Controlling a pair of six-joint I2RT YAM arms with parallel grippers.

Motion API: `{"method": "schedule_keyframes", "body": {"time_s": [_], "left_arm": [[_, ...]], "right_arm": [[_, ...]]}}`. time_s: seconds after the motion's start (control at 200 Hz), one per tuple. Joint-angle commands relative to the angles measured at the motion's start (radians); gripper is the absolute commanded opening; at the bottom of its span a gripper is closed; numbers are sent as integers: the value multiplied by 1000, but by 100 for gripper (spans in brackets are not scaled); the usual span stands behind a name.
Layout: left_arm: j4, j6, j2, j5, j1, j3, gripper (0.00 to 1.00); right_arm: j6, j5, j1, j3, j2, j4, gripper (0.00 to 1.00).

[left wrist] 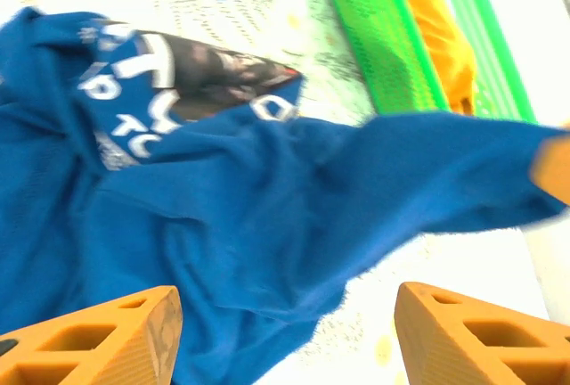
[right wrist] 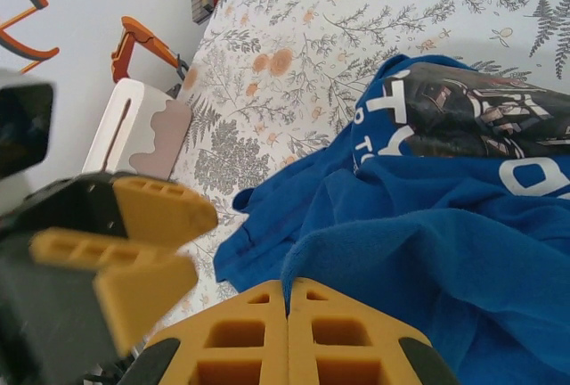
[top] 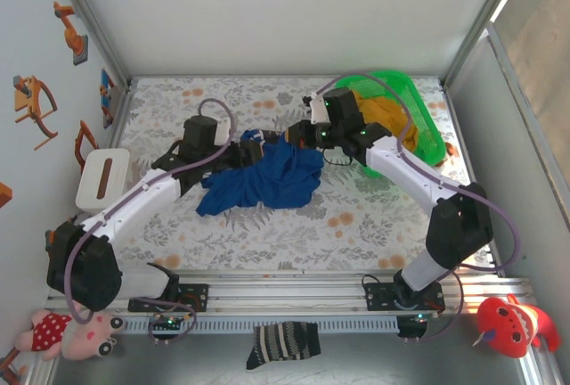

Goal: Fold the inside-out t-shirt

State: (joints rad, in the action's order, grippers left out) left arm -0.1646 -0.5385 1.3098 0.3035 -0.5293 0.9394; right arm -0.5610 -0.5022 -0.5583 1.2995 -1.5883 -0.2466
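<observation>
The top camera looks down over the whole table from behind; both wrist cameras, close in, face each other across the inside-out t-shirt.

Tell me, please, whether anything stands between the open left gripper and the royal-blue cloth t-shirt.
Nothing visible does: the left gripper hangs directly over the royal-blue cloth t-shirt, while the right gripper is shut on its edge.

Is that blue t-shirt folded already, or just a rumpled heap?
Rumpled, not folded. The blue t-shirt lies bunched in wrinkled layers on the table, one edge pinched between the right fingers.
</observation>
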Motion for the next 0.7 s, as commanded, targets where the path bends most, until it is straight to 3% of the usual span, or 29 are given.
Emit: {"method": "schedule_keyframes", "body": {"time_s": [0.0,0.225,0.431,0.461,0.626,0.696], "left_arm": [[17,82,12,-85,-67,11,63],[70,128,122,-139,-154,68,64],[81,155,254,-211,-153,151,64],[82,160,266,-215,-149,162,60],[119,178,247,-151,-118,168,0],[115,174,210,-49,-90,163,0]], "right_arm": [[-17,-8,5,4,26,53,0],[-38,-9,5,3,37,66,0],[-51,-16,5,-2,58,71,0],[-50,-14,5,-5,62,69,0],[-16,36,8,-7,69,27,0],[-4,59,20,4,43,18,0]]}}
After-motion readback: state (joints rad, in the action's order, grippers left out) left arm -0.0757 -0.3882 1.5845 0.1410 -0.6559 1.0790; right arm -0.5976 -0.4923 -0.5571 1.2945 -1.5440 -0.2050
